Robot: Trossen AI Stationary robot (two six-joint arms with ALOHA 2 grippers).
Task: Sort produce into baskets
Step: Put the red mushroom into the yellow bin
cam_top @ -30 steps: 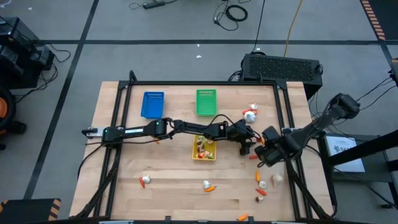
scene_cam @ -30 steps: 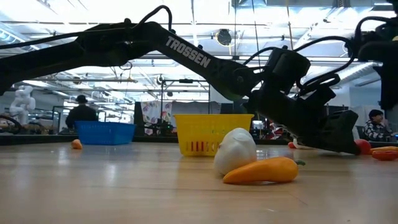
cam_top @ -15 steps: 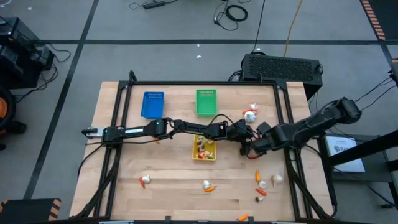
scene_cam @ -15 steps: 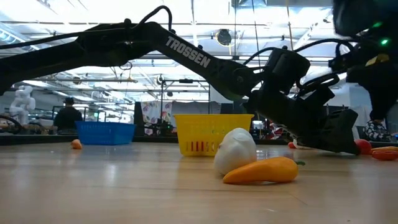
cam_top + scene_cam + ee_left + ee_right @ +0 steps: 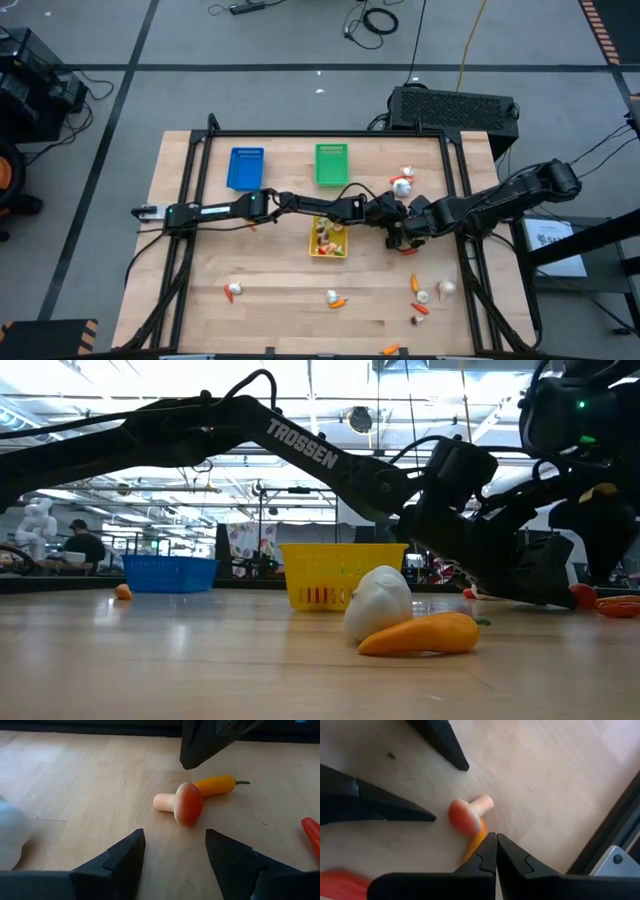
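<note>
A toy mushroom with a red cap lies on its side on the table, touching an orange pepper. My left gripper is open and low, its fingers just short of the mushroom on either side. My right gripper is shut and points steeply down over the pepper and the mushroom. Its tips stand clear above them. In the high view both grippers meet right of the yellow basket, left and right. The blue basket and green basket stand at the far side.
A red piece lies right of the mushroom. White bulbs and orange pieces are scattered near the front edge and at the right. More produce lies at the far right. A black frame runs around the table.
My right gripper has shifted a little beside the left gripper. It has sunk and rolled about its own line, staying shut. The left arm and the produce have kept still.
</note>
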